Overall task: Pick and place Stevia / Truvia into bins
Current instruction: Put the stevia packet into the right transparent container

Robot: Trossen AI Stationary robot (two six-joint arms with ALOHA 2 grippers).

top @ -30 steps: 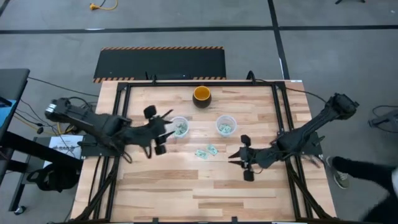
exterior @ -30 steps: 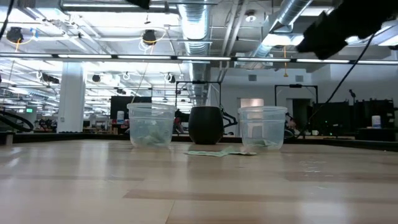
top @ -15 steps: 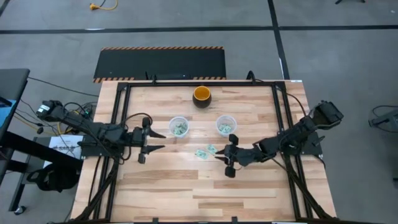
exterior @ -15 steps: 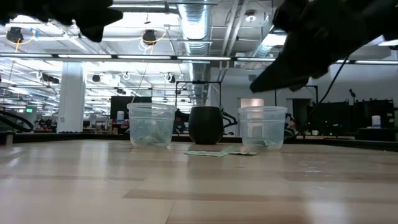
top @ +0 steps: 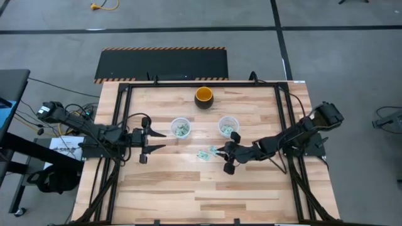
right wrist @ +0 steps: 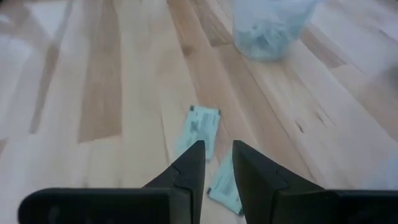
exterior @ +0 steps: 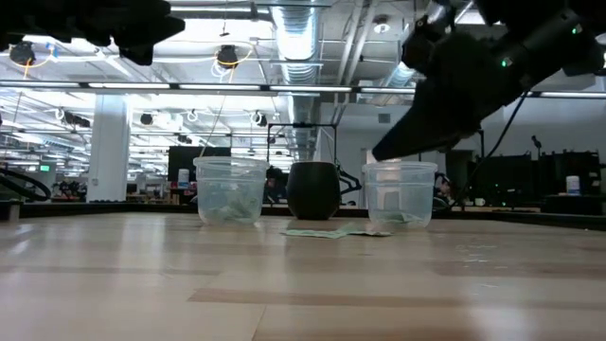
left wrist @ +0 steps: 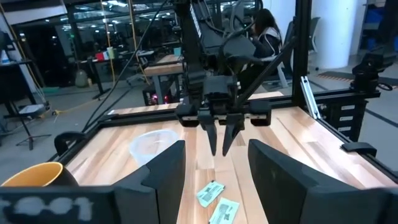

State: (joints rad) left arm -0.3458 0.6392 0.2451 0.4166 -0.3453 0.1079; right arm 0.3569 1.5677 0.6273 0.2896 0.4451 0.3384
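The print on the packets is too small to read, and the only other writing that can be made out is a few large pale characters on the left gripper. Nearest the front edge, the wooden table (top: 188, 188) is bare boards across its whole width. Farther in, the right gripper (top: 221, 151) hangs just above two green-and-white packets (top: 208, 152) lying flat near the table's middle; its fingers (right wrist: 186, 168) are released, a narrow gap between them, grasping nothing, with the packets showing just past the tips. The left gripper (top: 161, 140) waits over the left part of the table, beside the left cup (top: 181, 128) and apart from it, fingers released and empty. Beyond the packets stand the two clear cups, the right cup (top: 228, 126) a little way from the left, each holding packets already. An open strip of wood runs between the cups. Farthest back, near the rear rail, sits a dark bowl (top: 203, 96) with an orange inside.
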